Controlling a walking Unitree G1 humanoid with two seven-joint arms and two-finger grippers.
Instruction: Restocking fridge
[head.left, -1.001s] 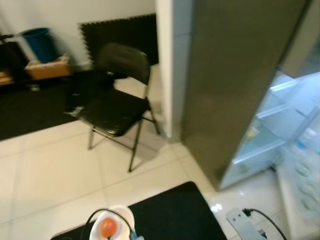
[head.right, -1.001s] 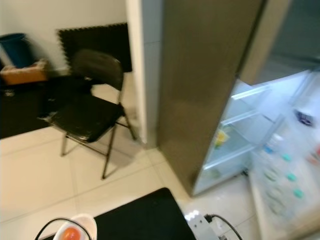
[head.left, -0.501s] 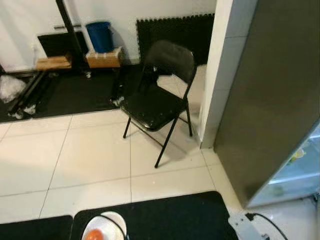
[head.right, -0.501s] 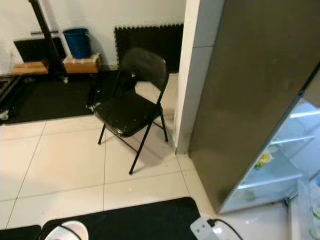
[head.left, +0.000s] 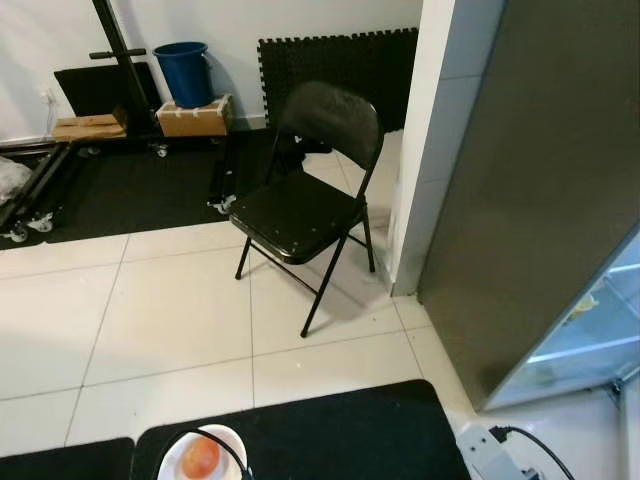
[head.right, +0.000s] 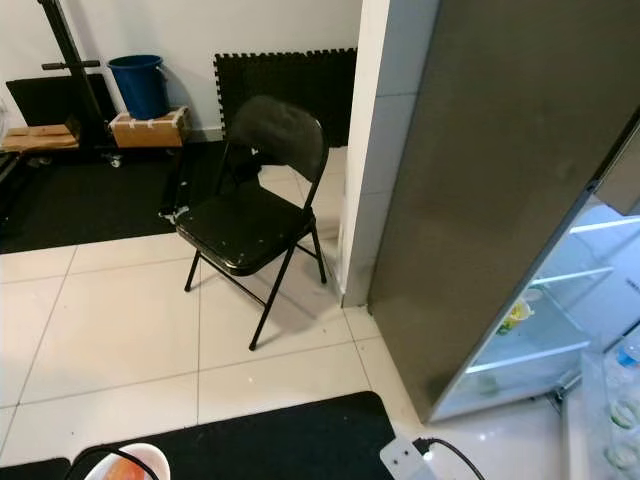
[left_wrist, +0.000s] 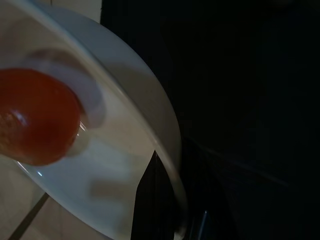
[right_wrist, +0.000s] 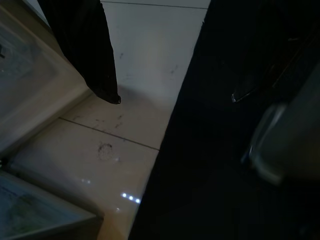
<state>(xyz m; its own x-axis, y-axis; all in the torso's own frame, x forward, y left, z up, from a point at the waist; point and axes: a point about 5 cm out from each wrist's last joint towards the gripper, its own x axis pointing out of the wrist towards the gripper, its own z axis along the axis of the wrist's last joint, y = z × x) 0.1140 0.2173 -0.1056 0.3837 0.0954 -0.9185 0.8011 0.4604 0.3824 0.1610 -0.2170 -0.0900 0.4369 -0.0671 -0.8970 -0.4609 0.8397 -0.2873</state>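
Observation:
A white plate (head.left: 203, 458) carrying a red-orange tomato (left_wrist: 35, 117) sits at the bottom edge of the head views, low in front of me. In the left wrist view, my left gripper (left_wrist: 172, 210) is shut on the plate's rim, one black finger (left_wrist: 155, 200) showing inside it. The grey fridge (head.left: 540, 180) stands to my right, its lit interior shelves (head.right: 530, 330) open to view. Bottles stand in the door shelf (head.right: 620, 400). The dim right wrist view holds one black finger (right_wrist: 87, 50) over floor tiles and one over the mat.
A black folding chair (head.left: 300, 200) stands ahead on the tiled floor, beside a white pillar (head.left: 430, 140). A black mat (head.left: 330, 430) lies under me. A power strip (head.left: 480, 450) with a cable lies by the fridge. Blue bin (head.left: 185, 72) and cardboard box (head.left: 195, 118) stand at the back wall.
The camera has swung left, so less of the fridge interior shows and more of the back wall. The plate with the tomato stays at the bottom edge.

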